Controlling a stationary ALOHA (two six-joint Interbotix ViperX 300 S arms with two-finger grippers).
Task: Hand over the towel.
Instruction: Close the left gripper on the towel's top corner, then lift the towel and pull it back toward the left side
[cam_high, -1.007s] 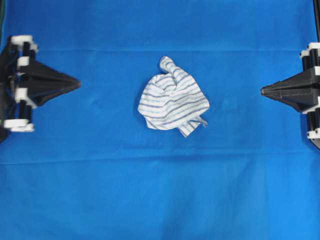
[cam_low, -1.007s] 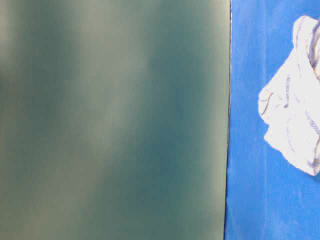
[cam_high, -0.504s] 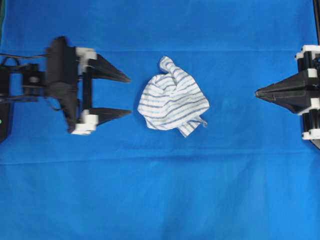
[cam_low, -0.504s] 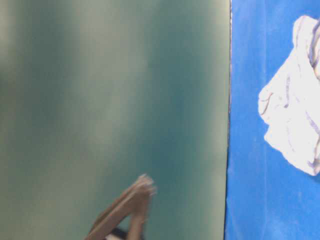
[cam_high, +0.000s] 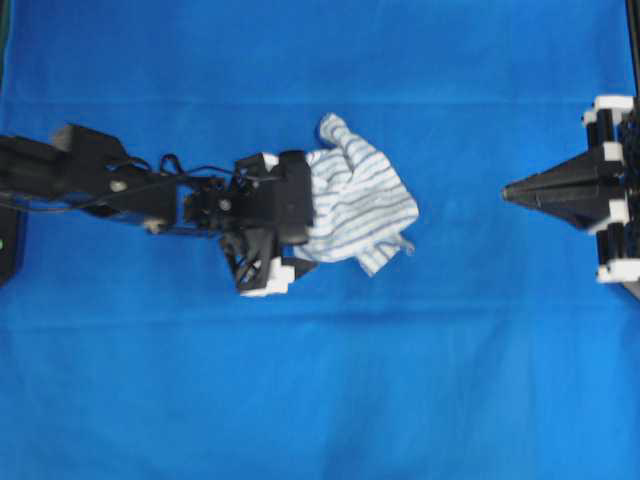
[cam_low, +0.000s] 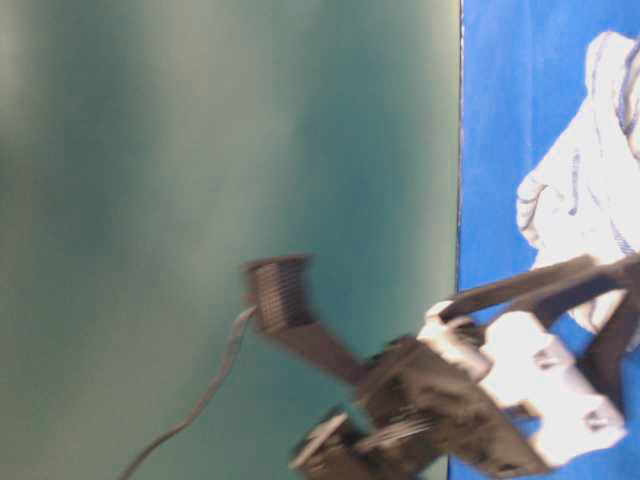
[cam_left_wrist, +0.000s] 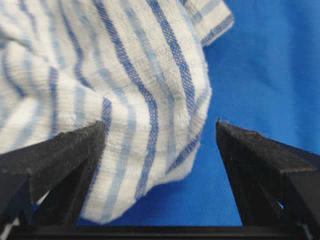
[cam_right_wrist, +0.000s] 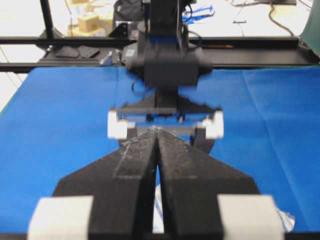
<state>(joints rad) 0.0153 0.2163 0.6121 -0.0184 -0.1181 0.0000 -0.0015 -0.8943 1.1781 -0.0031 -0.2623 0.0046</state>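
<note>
The towel (cam_high: 360, 200), white with thin blue stripes, lies crumpled in the middle of the blue cloth. My left gripper (cam_high: 305, 212) hangs over its left edge, tilted down and open. In the left wrist view the towel (cam_left_wrist: 125, 65) fills the top left. Its rounded edge sits between the spread fingers of the left gripper (cam_left_wrist: 160, 125). One fingertip (cam_left_wrist: 95, 132) is against the fabric, the other (cam_left_wrist: 225, 130) over bare blue cloth. My right gripper (cam_high: 505, 192) stays at the right edge, shut and empty, pointing at the towel. The right gripper (cam_right_wrist: 156, 129) faces the left arm (cam_right_wrist: 167, 60).
A large plain blue cloth (cam_high: 300, 400) covers the whole table. The left arm's cable (cam_high: 190, 168) loops above its forearm. A green wall (cam_low: 200, 200) fills most of the table-level view. Black frame rails (cam_right_wrist: 75, 40) and clutter stand beyond the table's far edge.
My left gripper opened and travelled right from the table's left edge to the towel, where it now straddles the towel's left edge. The right gripper crept slightly left, still shut.
</note>
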